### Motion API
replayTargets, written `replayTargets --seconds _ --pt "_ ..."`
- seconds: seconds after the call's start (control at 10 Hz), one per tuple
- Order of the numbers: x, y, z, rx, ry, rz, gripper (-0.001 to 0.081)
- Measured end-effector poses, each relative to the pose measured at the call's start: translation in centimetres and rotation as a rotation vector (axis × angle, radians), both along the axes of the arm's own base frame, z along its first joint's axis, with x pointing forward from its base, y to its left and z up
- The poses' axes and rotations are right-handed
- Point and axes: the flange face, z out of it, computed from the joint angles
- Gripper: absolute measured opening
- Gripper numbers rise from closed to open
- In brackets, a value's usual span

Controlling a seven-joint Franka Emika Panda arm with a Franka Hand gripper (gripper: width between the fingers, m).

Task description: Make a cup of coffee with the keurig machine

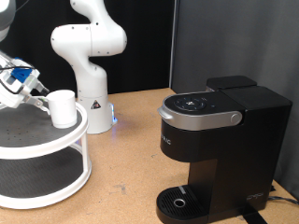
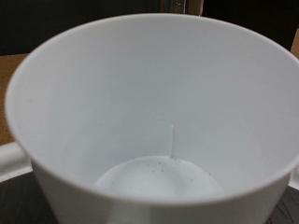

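The wooden table point(image 1: 121, 159) carries the keurig machine point(image 1: 220, 149) at the exterior view's lower right, its lid closed and its base reaching the bottom of the frame. At the left stands a white two-tier round shelf point(image 1: 42, 154), partly cropped. On its top tier sits the cup point(image 1: 64, 108); the wrist view is filled by its empty interior point(image 2: 149, 121). The hand point(image 1: 35, 91) is at the cup's left side, blurred, and whether its fingers are apart or clamped cannot be told.

white cup point(image 1: 64, 107), matte-black keurig machine point(image 1: 220, 149) with silver-grey lid handle point(image 1: 198, 117).
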Motion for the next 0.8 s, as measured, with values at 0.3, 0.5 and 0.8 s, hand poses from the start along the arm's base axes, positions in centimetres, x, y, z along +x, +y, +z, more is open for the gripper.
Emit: replayTargets --seconds 0.3,0.5,0.8 --pt "0.01 -0.03 -0.02 -0.001 0.005 -0.006 0.0324" --pt "0.02 -0.03 -0.01 0.001 0.012 -0.014 0.0187" --pt "0.02 -0.28 0.15 0.003 0.035 -0.045 0.0067"
